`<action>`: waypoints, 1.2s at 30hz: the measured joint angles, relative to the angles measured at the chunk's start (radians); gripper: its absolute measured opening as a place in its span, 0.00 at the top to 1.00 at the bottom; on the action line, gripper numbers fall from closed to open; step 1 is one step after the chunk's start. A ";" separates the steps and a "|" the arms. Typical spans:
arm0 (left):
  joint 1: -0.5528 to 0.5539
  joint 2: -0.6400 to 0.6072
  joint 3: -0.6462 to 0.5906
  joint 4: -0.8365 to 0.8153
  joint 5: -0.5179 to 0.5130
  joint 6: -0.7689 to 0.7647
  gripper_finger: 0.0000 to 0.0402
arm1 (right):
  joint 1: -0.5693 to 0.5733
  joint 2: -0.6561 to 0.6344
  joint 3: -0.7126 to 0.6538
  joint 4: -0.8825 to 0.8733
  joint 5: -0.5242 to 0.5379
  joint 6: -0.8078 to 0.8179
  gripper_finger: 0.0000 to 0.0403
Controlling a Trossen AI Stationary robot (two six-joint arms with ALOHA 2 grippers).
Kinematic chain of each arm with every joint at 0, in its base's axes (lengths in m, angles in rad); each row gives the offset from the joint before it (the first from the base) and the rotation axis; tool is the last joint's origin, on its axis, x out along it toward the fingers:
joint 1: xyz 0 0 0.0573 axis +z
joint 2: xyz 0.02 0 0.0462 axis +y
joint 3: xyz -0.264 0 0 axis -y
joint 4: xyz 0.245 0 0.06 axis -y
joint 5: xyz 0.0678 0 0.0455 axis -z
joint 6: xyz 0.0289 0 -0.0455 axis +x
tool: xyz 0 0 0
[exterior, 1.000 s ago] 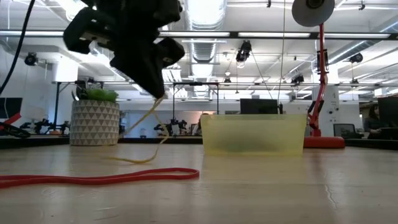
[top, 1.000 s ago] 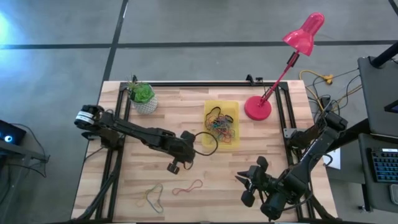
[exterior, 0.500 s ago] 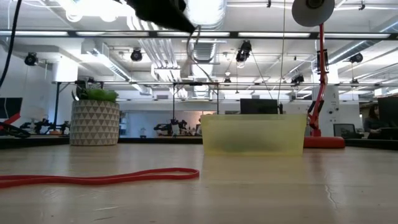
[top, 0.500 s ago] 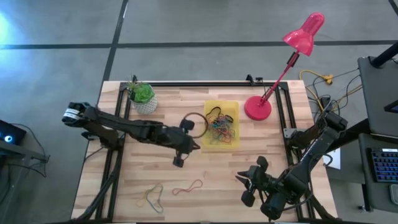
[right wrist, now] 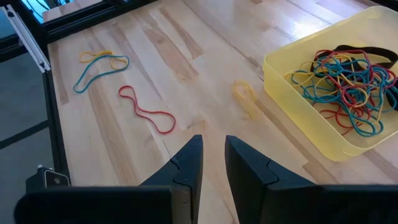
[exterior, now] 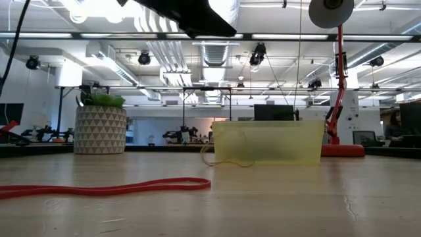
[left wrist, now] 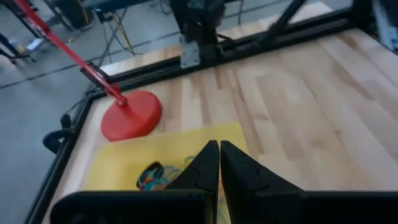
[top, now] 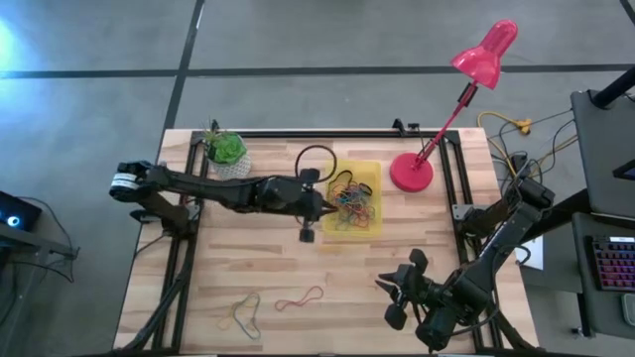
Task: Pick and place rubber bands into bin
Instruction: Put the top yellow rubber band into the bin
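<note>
The yellow bin (top: 369, 171) sits mid-table with a heap of coloured rubber bands (top: 352, 201) inside, also seen in the right wrist view (right wrist: 345, 84). My left gripper (left wrist: 219, 155) is shut, high over the bin's left edge (top: 325, 210). A yellow band (right wrist: 245, 99) shows blurred and low by the bin's left near corner (exterior: 227, 159). A red band (top: 300, 297) and a yellow-and-blue band (top: 241, 312) lie flat on the near table. My right gripper (right wrist: 213, 149) waits open at the near right (top: 397, 288). My left gripper's fingers are shut, and I see nothing between them in its wrist view. No strand can be traced from them down to the yellow band, so I cannot tell whether the gripper touches it.
A white pot with a green plant (top: 228, 157) stands at the far left. The red lamp's base (top: 411, 172) stands just right of the bin. Black frame rails (top: 189, 188) run along the table's sides. Bare wood lies between the bin and the loose bands.
My left gripper moved from mid-table toward the far edge and right, rising, and now hangs over the bin's left edge. The yellow band hung from it with its lower end on the table, then lifted clear. Now it shows low beside the bin.
</note>
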 joint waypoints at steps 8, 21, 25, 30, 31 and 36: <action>0.021 0.047 -0.005 -0.006 0.122 -0.039 1.00 | 0.000 0.000 0.000 0.018 0.000 0.032 0.85; -0.091 0.127 -0.037 -0.210 0.155 -0.043 1.00 | -0.001 0.000 -0.006 0.016 0.002 -0.010 0.85; -0.096 0.208 -0.031 -0.221 0.150 -0.044 1.00 | -0.004 0.000 -0.010 0.015 0.008 -0.016 0.85; -0.107 0.297 0.012 -0.247 0.148 -0.047 0.99 | -0.004 0.000 -0.012 0.016 0.008 -0.005 0.85; -0.108 0.310 0.024 -0.248 0.148 -0.046 0.98 | -0.004 0.000 -0.012 0.017 0.008 -0.003 0.85; -0.109 0.359 0.070 -0.301 0.072 -0.042 0.87 | -0.004 0.000 -0.013 0.019 0.007 0.004 0.85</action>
